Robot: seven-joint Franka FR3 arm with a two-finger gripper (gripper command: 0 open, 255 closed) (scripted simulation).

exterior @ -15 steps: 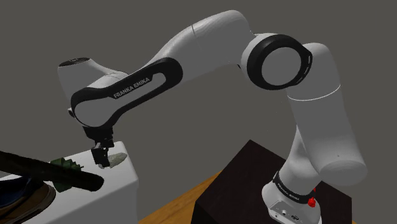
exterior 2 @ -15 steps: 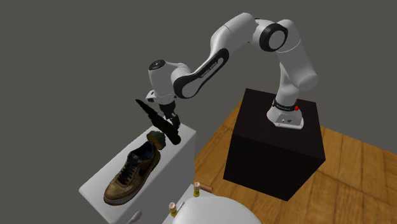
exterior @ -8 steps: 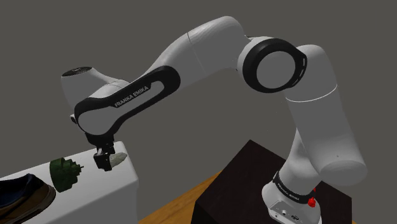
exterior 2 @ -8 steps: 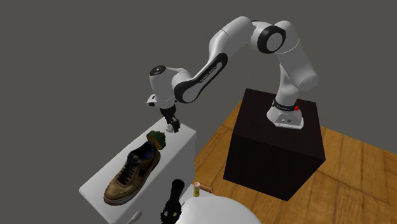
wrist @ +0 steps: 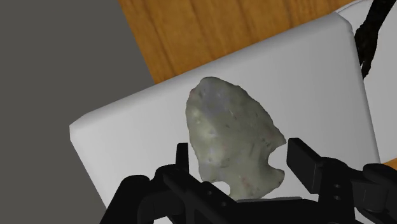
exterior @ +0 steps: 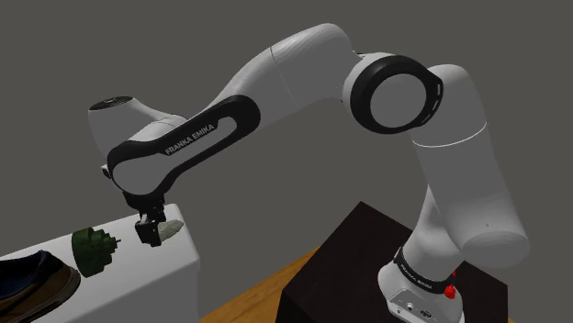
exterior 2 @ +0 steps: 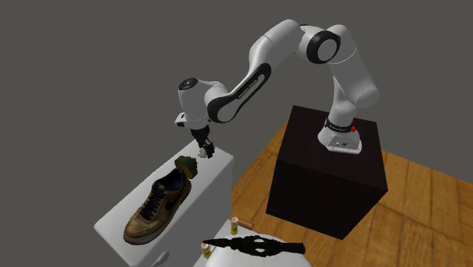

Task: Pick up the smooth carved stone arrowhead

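At the shoulder view's left a shoe [exterior: 28,283] lies on the white block [exterior: 138,275], with a green thing [exterior: 95,250] beside it. Next comes the gripper [exterior: 150,231], down at the block's top. Just to its right lies the arrowhead [exterior: 171,228], pale grey-green and flat on the block near its end. Farther right is the stand [exterior: 349,257].

In the wrist view the fingers [wrist: 182,159] stand apart, one on each flank of the arrowhead [wrist: 232,143], close beside its notched base. We cannot tell whether either touches it yet. Nothing is lifted, and the stone rests on the block.

We judge the step in hand to be the closing. We should bring both fingers in evenly, so that neither pushes the stone sideways first. The block's edge is near, and a shove could send the stone over. We should also pinch across the broad part rather than the taper toward the tip, where a smooth stone may slip out. Once it is firmly clasped, we should lift straight up.
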